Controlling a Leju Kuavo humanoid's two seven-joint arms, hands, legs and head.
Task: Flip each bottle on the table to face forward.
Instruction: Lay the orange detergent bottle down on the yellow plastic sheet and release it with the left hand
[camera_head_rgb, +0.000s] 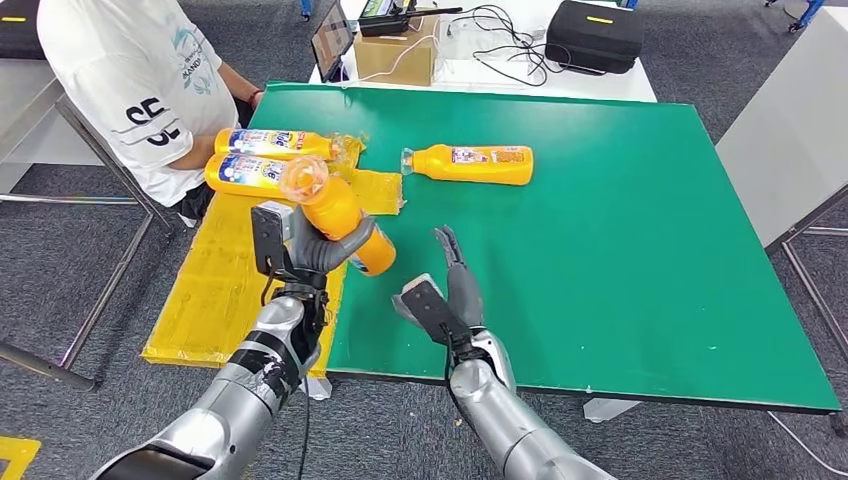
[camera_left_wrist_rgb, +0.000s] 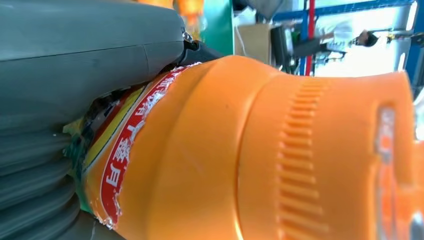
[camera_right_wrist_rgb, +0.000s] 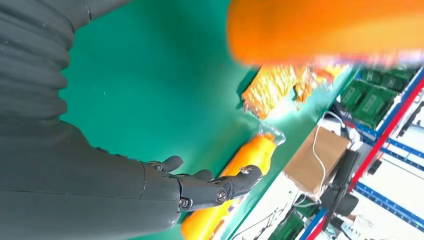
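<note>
The left hand (camera_head_rgb: 322, 250) has its fingers wrapped tight round an orange bottle (camera_head_rgb: 338, 212), lifted clear above the near left edge of the green table (camera_head_rgb: 640, 260), cap end tilted up toward eleven o'clock, and the left wrist view shows the ribbed orange cap (camera_left_wrist_rgb: 320, 150) and a torn red-edged label (camera_left_wrist_rgb: 120, 155) right up close. Just beside it at three o'clock, the right hand (camera_head_rgb: 452, 290) hovers empty over the table, fingers straight and apart. Further out, one bottle (camera_head_rgb: 470, 164) lies flat at twelve o'clock, two more bottles (camera_head_rgb: 262, 158) lie side by side at eleven on the yellow sheet (camera_head_rgb: 215, 290), and a person in a white shirt (camera_head_rgb: 140, 80) sits beyond them.
</note>
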